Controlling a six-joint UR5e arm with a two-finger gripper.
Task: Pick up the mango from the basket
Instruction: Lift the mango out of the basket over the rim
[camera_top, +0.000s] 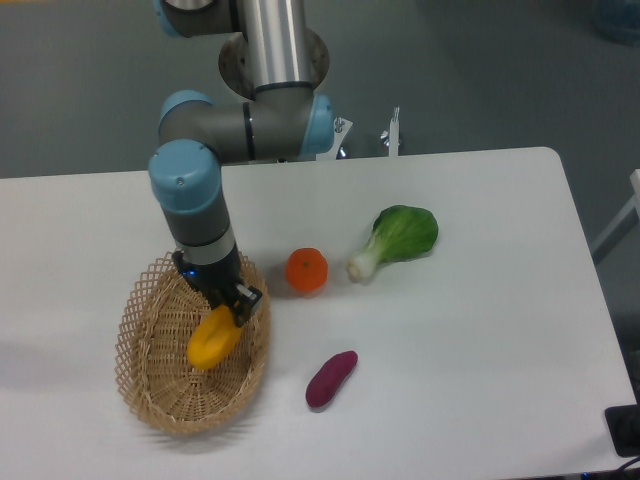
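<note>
I see my jaws (236, 305) clamped on the upper end of the smooth, elongated yellow-orange mango (213, 338), which hangs tilted over the right half of the oval, light-tan woven wicker basket (150, 375); I cannot tell whether its lower end touches the basket floor. The grey arm with blue joint caps (195, 200) reaches down from above the basket's far rim. On the white counter (480, 330), a round orange (307, 270) sits just right of the basket, a leafy green bok choy (395, 240) lies further right, and a purple sweet potato (331, 378) lies nearer me, beside the basket's right edge.
</note>
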